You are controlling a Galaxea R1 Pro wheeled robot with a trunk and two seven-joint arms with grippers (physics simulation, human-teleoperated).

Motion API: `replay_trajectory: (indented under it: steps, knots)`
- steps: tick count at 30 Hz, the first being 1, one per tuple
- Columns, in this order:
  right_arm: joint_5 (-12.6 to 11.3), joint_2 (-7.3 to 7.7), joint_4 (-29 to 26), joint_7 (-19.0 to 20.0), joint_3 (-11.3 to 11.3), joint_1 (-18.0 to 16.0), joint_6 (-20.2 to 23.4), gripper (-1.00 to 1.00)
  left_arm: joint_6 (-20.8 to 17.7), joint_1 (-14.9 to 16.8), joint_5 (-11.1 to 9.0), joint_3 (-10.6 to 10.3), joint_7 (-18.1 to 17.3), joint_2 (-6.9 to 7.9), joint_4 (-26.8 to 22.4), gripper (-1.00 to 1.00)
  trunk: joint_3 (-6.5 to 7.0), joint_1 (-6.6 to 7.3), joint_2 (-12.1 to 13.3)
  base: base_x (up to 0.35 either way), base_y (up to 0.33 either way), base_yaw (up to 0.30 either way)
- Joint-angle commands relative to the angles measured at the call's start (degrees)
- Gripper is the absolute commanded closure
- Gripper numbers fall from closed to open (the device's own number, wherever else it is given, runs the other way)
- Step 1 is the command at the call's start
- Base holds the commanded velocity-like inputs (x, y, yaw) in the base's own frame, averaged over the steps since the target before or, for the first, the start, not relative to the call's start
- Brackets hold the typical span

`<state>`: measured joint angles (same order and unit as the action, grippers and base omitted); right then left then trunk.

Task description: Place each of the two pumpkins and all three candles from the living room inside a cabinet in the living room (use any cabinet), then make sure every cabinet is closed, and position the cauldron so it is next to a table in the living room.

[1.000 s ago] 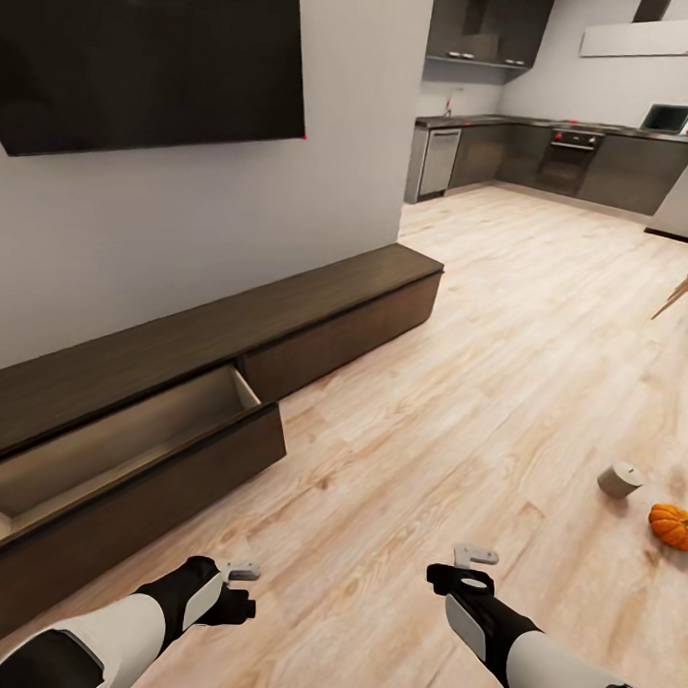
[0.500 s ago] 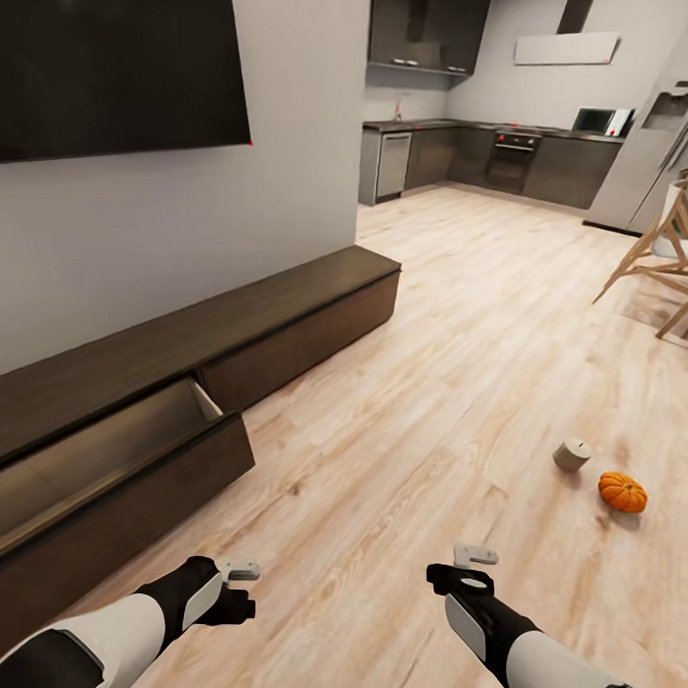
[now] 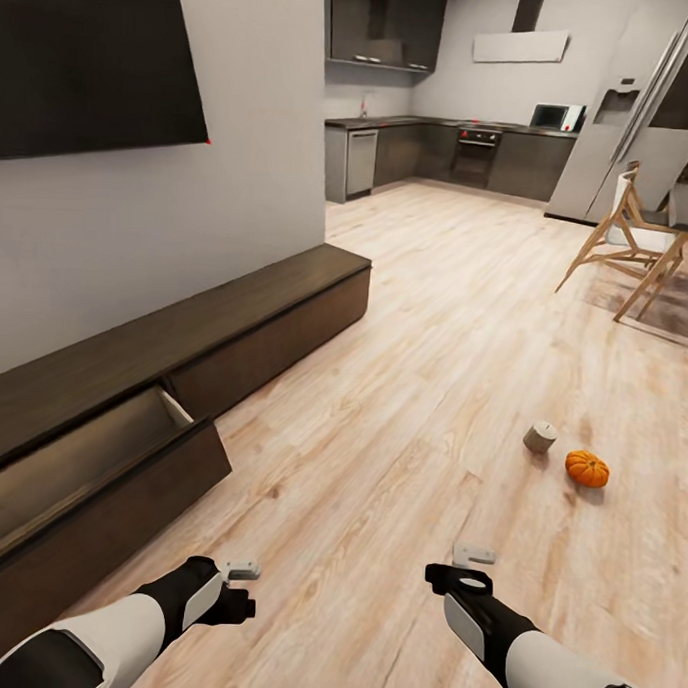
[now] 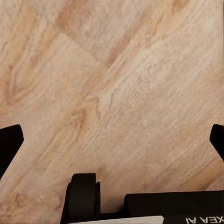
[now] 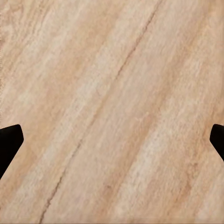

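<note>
An orange pumpkin lies on the wood floor at the right, with a grey-tan candle just beside it on its far left. The long dark-brown cabinet runs along the wall at the left, its near drawer pulled open and pale inside. My left gripper and right gripper hover low over bare floor in front of me, both open and empty. In each wrist view the dark fingertips stand wide apart over planks. The cauldron is out of view.
A black TV hangs above the cabinet. A wooden chair stands on the wood floor at the far right. The kitchen counters and a fridge lie beyond the open floor.
The camera has turned to the right, so the cabinet, pumpkin and candle have slid left in the picture and the chair has come into view. Both arms hold the same pose.
</note>
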<state>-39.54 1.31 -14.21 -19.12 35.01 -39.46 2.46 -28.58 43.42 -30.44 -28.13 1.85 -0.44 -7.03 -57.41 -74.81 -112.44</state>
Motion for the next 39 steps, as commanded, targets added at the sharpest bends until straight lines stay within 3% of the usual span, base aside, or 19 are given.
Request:
replay_trajectory:
  steps: [1, 39]
  knots:
    - [0.00, -0.03, -0.01, 0.02, 0.00, 0.00, 0.00, -1.00, 0.04, 0.00, 0.01, 0.00, 0.00, 0.00, 0.00, -1.00, 0.00, 0.00, 0.00, 0.000, 0.000, -0.147]
    - [-0.01, -0.08, -0.03, 0.05, -0.01, 0.00, 0.06, -1.00, 0.10, 0.00, 0.01, 0.00, 0.00, 0.09, 0.00, -1.00, -0.03, 0.00, 0.00, 0.000, 0.000, -0.277]
